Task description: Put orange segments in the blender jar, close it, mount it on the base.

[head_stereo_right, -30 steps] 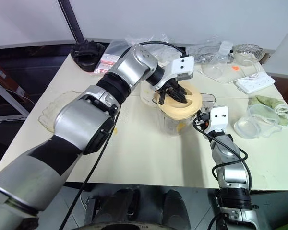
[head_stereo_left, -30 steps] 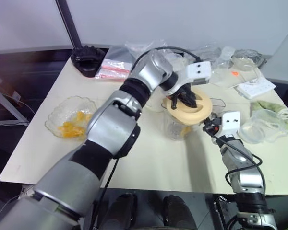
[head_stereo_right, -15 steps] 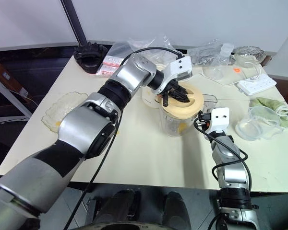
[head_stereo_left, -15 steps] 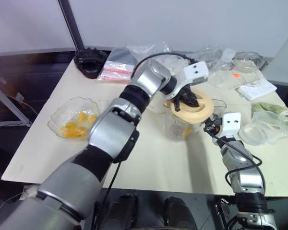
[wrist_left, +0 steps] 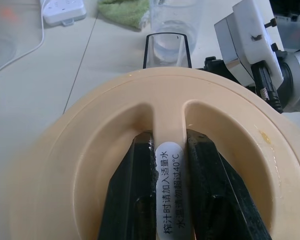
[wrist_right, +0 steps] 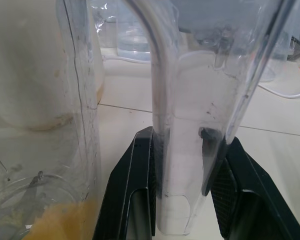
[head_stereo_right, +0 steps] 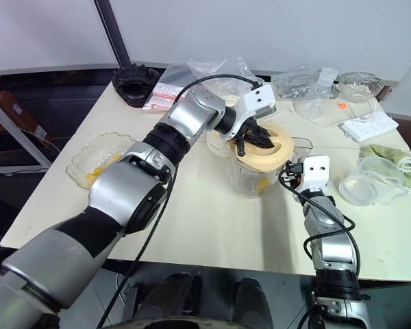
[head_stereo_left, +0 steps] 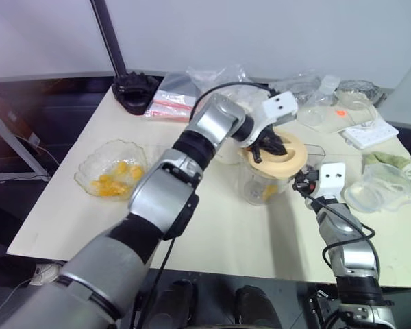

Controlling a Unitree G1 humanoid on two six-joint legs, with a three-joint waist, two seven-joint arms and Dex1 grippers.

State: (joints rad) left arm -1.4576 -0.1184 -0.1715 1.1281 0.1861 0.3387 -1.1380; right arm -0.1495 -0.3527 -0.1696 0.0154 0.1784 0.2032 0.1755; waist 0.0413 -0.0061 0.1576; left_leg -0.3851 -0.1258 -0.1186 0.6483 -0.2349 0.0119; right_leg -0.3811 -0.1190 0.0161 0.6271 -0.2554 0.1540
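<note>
Left tool (wrist_left: pixel 168 165) pinches the lid (head_stereo_left: pixel 281 156) ridge to seat it; right tool (wrist_right: pixel 182 190) clamps the blender jar (head_stereo_right: pixel 252 179) handle, steadying it.

lid (head_stereo_left: pixel 277 154) still level — left gripper (wrist_left: pixel 170 162) rolled a little
</note>
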